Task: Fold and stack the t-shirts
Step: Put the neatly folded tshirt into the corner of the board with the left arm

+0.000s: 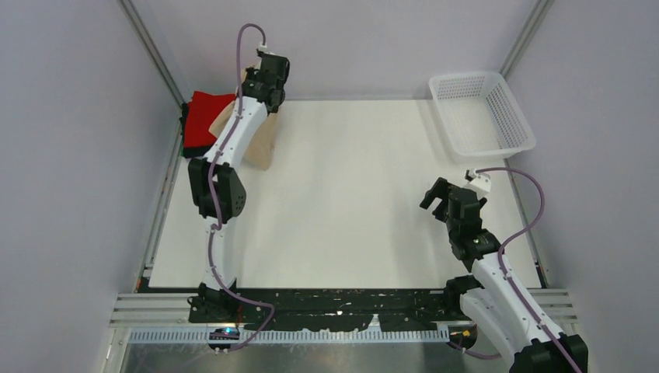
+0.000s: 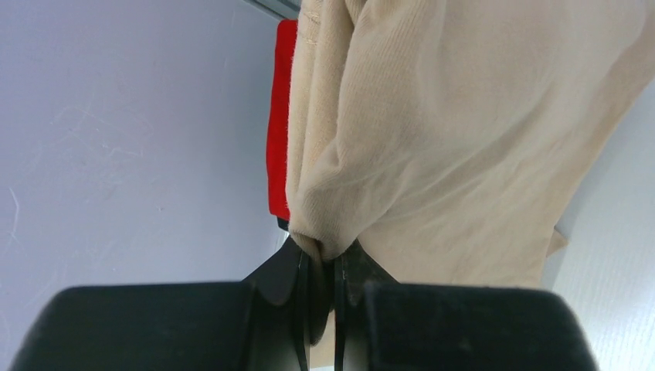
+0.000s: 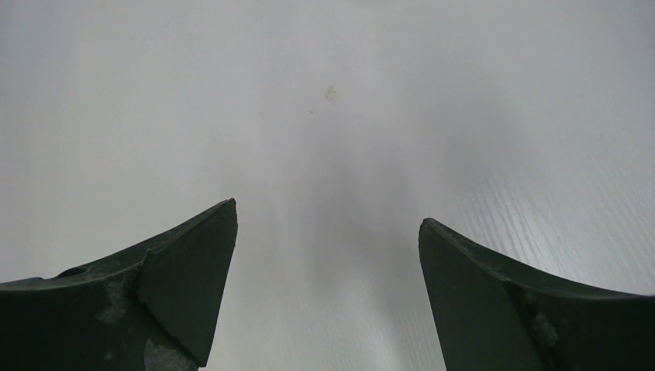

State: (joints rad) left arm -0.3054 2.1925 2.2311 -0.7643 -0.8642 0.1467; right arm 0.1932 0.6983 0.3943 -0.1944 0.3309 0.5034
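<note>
T-shirts, count: at least three in view, one beige (image 1: 264, 146), one red (image 1: 205, 116) and a black one under the red.

Container: one white mesh basket (image 1: 509, 116) in a far corner of the tabletop (image 1: 350, 202). Inside it only its own mesh floor shows.

Location of shirts: all at the far corner opposite the basket, well apart from it. The red one lies farther from the basket, against the side wall. The beige one is on the basket side of it and overlaps its edge. A thin dark strip shows at the red shirt's outer edge; it is the black shirt.

Left gripper (image 2: 328, 263): clamped on a bunched fold of the beige shirt (image 2: 463, 116). The cloth is pinched between the fingers, with the red shirt (image 2: 279, 116) just behind it in the left wrist view.

Obstruction: the left arm crosses over the shirts in the top view and hides their middle.

Right gripper (image 1: 437, 194): one, jaws spread wide, holding nothing. It sits on the near side of the basket, apart from it, over bare tabletop (image 3: 332, 116).
</note>
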